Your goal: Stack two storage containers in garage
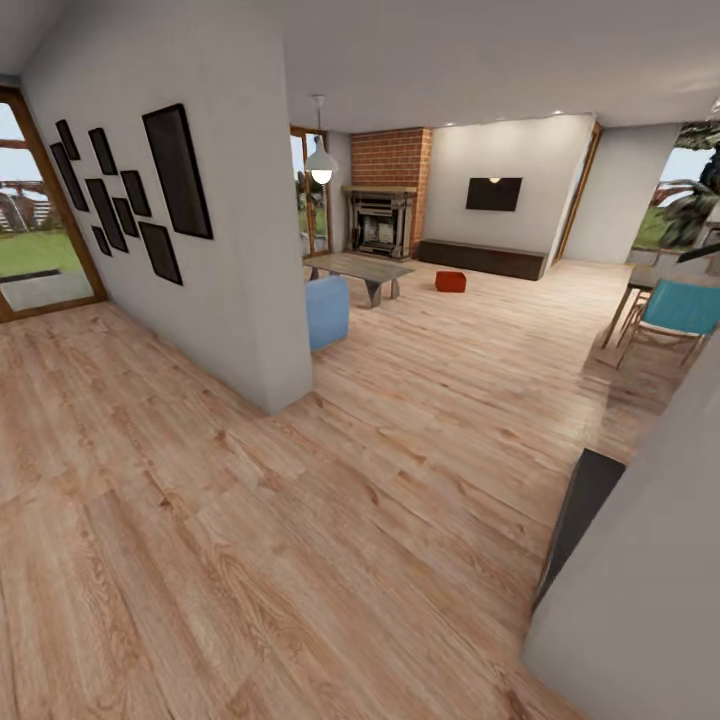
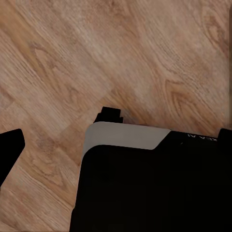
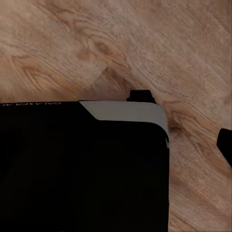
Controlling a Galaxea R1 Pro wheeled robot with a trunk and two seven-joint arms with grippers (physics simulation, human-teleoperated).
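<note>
One red-orange storage container (image 1: 450, 281) sits on the light wood floor of the living room (image 1: 470, 300), far ahead between the grey low table (image 1: 360, 268) and the dark TV bench. The second container is out of view. A corner of the blue sofa (image 1: 327, 310) pokes out behind the white partition wall, with the brick fireplace (image 1: 385, 215) at the back. My left gripper (image 2: 118, 137) hangs over the plank floor above the robot's black base, with a dark finger (image 2: 9, 152) at the picture's edge. My right gripper (image 3: 116, 145) hangs likewise, one finger (image 3: 225, 145) at the edge. Both hold nothing.
A white partition wall (image 1: 230, 250) with black picture frames juts out at left, its corner near the path. A grey wall and dark panel (image 1: 590, 520) stand close on the right. A dining table and teal chair (image 1: 680, 310) sit right of the open wood floor.
</note>
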